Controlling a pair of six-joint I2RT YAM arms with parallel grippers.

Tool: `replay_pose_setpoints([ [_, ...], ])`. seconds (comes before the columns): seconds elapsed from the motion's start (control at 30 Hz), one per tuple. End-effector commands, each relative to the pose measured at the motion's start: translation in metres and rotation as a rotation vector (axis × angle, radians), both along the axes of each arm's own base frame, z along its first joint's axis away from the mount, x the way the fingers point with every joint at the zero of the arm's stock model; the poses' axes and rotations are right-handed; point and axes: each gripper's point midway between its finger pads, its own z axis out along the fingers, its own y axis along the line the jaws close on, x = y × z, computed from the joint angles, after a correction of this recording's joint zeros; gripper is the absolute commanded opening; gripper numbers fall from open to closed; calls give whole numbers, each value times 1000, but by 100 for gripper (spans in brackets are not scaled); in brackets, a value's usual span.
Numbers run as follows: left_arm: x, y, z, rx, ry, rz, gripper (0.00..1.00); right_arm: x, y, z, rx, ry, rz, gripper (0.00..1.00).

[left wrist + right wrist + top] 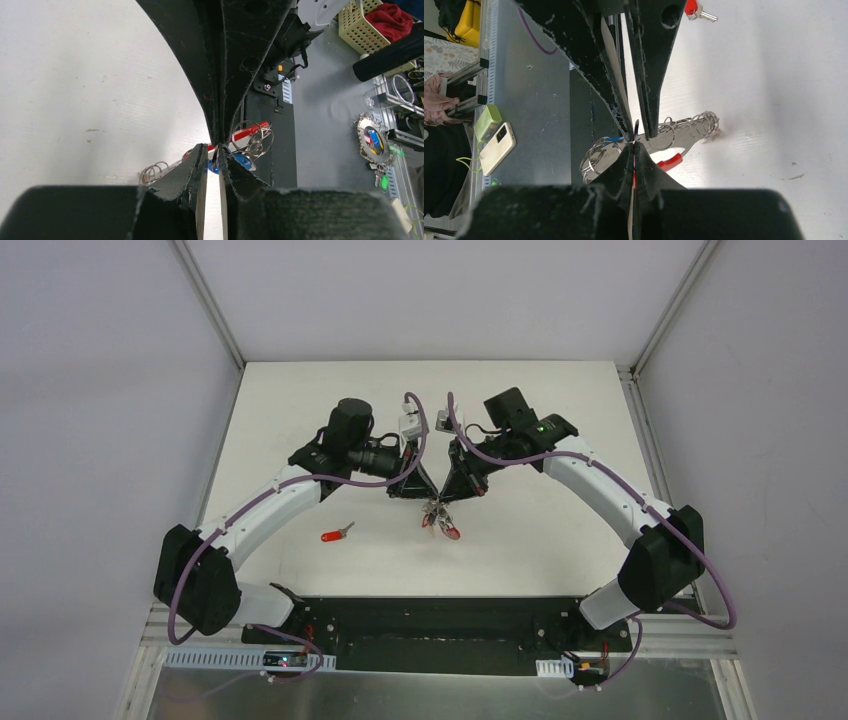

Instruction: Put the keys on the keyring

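- Keyring (441, 519) is mid-table, just in front of where your two arms meet, between their tips. You cannot tell how much of the bunch is lifted off the table (560, 540).
- Your left gripper (216, 154) is almost closed, with only a thin gap, and one ring (636, 127) of the bunch is in that gap, not yet pinched.
- Your right gripper (633, 149) is pressed shut tip to tip against the left one. As far as the wrist views show, it bites the same ring.
- The red key (337, 534) lies flat to the left, well apart from the bunch, and neither gripper holds it.
- Slip risk: the ring is thin wire held only at the very fingertips. A small twist or uneven pull from either arm could let it spring out and drop the bunch.
- Collision risk: the fingertips are touching or nearly so. If you drive either arm inward you will likely jam finger on finger.
- Both grippers are busy, so fetching the key means one must leave the ring. The ring may then swing or close up.
- The loose rings and tags crowd the fingers and could snag as you pull away.
- The fingers hide the pinch point in both wrist views, so judge contact carefully.
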Motion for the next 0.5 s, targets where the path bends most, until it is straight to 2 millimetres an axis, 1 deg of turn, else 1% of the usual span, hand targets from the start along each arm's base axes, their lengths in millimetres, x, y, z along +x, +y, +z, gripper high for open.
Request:
replay_pose_setpoints([
  [0.0, -7, -4, 4, -19, -33, -57, 11, -1, 6, 18, 66, -33, 41, 0],
  [0.07, -7, -3, 4, -16, -36, -58, 5, -1, 5, 18, 65, -34, 39, 0],
  [0.2, -9, -2, 4, -12, -37, -61, 0, 0, 5, 19, 65, -34, 36, 0],
  [0.37, -4, -2, 11, -10, -38, -20, 0, 4, 5, 19, 61, -31, 4, 0],
  [0.47, 1, -5, 22, -56, 27, 28, 0, 10, 5, 20, 71, -37, -30, 7],
])
